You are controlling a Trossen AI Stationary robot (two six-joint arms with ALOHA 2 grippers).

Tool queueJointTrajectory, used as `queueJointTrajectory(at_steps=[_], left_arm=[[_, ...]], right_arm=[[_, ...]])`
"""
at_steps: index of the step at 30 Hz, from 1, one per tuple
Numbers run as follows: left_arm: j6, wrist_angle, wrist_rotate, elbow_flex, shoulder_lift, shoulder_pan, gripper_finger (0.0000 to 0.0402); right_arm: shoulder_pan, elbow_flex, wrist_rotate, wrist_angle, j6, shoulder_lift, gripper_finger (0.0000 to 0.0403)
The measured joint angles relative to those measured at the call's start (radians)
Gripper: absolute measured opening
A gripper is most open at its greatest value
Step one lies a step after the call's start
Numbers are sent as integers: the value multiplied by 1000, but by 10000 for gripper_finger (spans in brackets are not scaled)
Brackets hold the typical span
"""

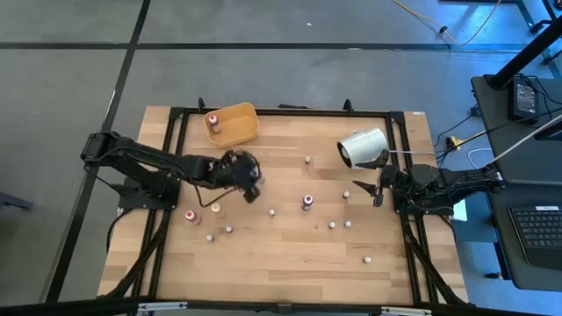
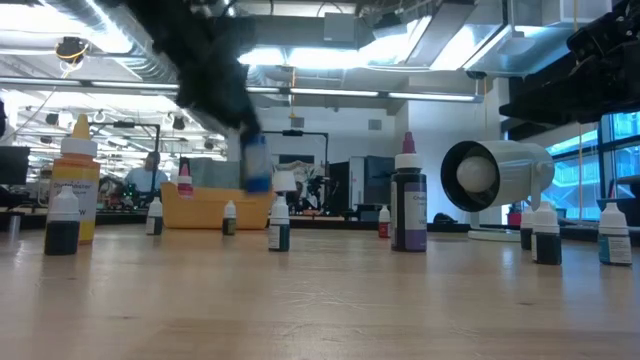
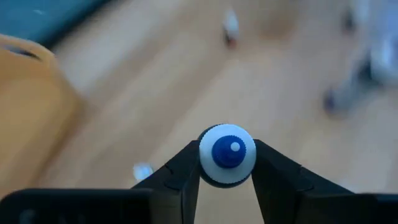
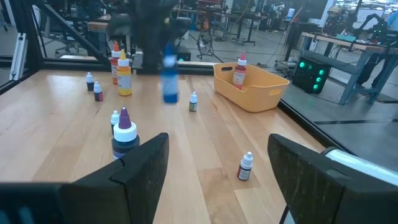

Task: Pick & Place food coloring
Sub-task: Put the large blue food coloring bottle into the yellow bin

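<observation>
Above the tabletop's left half, near the tray [image 1: 234, 124]: left pincer [image 3: 227, 163] clamped on a blue bottle [image 3: 227, 155], lifted. Light, rigid, slick plastic; best gripped across the body. Right pincer [image 4: 217, 168] wide, idle at right.

We can read no text, brand, number or sign anywhere in these views. The small food-colouring bottles [image 2: 279, 225] on the pale wooden counter [image 2: 320, 300] carry labels, but the print on them is too small to make out.
</observation>
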Motion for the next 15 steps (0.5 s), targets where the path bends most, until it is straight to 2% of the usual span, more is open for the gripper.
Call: queueJointTrajectory(at_steps=[8, 15], left_arm=[[32, -14, -215, 61, -99, 160, 116], [7, -48, -236, 61, -98, 382, 115]], right_arm=[[0, 0, 0, -1, -35, 0, 275], [0, 0, 0, -1, -38, 0, 275]])
